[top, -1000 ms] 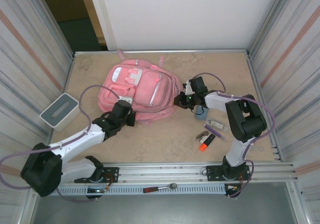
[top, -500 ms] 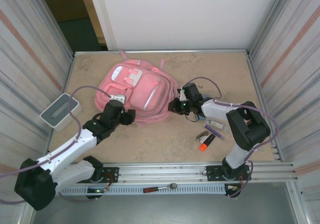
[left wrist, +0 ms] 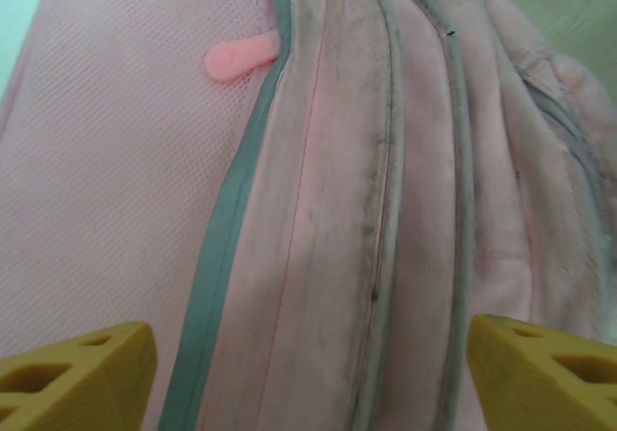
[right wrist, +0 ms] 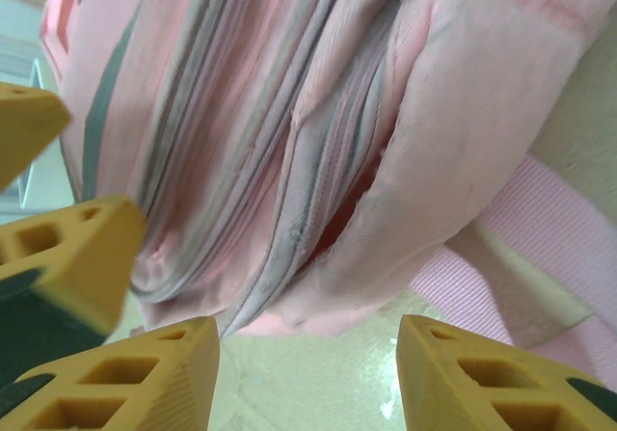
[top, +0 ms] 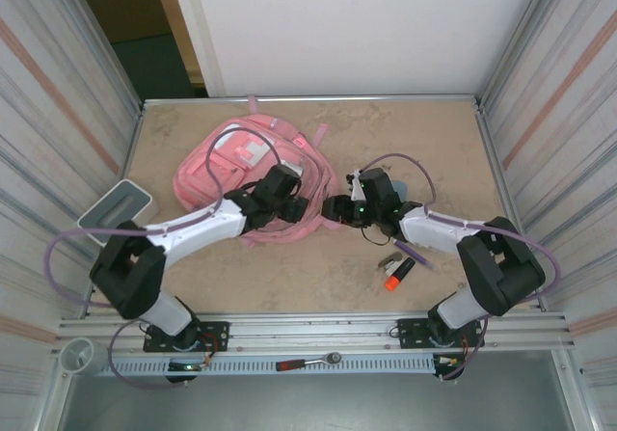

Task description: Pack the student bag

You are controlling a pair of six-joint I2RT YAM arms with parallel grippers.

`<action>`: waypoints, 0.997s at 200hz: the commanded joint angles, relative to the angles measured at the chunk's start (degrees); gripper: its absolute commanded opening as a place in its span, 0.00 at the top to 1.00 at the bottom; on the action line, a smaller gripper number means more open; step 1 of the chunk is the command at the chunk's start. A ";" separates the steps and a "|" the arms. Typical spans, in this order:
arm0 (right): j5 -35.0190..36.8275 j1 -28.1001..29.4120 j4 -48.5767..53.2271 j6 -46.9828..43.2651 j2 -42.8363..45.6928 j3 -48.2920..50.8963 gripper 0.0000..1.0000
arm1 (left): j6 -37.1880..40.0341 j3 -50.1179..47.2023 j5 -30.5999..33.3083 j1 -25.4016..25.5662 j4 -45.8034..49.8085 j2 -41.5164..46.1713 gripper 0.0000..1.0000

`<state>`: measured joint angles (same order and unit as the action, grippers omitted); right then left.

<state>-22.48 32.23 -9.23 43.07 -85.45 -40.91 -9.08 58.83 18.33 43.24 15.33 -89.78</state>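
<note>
Soft, likely sag-prone student bag [top: 227, 166]; left gripper [top: 292, 205] and right gripper [top: 334, 208], both wide and empty, at its 4 o'clock edge, where piped seams should offer hold.

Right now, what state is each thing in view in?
student bag: lying flat, front up, one opening gaping slightly beside the right gripper.
left gripper: open, poised over the bag's zip seams.
right gripper: open, at the bag's edge.
grey-white box: lying flat, apart from both grippers.
orange marker: lying loose, outside the bag.
</note>
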 commanded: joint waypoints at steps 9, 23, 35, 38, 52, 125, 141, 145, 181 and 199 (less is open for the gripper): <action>1.83 -1.48 2.16 -1.98 3.62 1.43 0.48 | 3.26 6.19 4.33 0.17 4.10 -5.59 0.33; 2.40 -2.31 5.14 -4.00 5.02 1.14 0.47 | 3.36 7.67 5.30 0.17 4.62 -7.41 0.46; 5.18 -2.74 10.01 -6.97 6.87 -0.02 0.44 | 3.75 8.26 5.20 0.15 4.36 -8.03 0.57; 6.27 -2.78 11.68 -7.90 7.39 -0.39 0.43 | 3.79 8.38 5.07 0.09 4.29 -8.15 0.60; 13.11 -2.96 19.80 -12.34 9.95 -2.51 0.39 | 4.37 8.84 4.45 0.09 4.10 -7.80 0.80; 28.18 -13.64 36.74 -17.30 12.05 -5.38 0.01 | -0.58 -2.03 -22.14 -7.89 -10.50 9.78 1.00; 26.30 -15.21 34.94 -16.26 8.52 -5.77 0.01 | -2.87 -4.25 -26.54 -10.32 -13.05 12.50 1.00; 25.99 -15.27 34.40 -15.97 7.47 -6.06 0.01 | -3.03 -4.53 -26.90 -10.64 -13.30 12.87 1.00; 25.67 -14.46 31.04 -14.08 -2.50 -9.95 0.01 | -2.88 -4.95 -27.01 -11.27 -12.15 13.33 1.00; 30.58 -13.49 33.05 -13.72 -7.03 -12.48 0.02 | -3.05 -5.41 -27.58 -11.43 -12.06 13.56 1.00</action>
<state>3.38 17.63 22.59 27.99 -88.12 -49.47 -10.79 53.67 -4.56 31.64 7.01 -78.08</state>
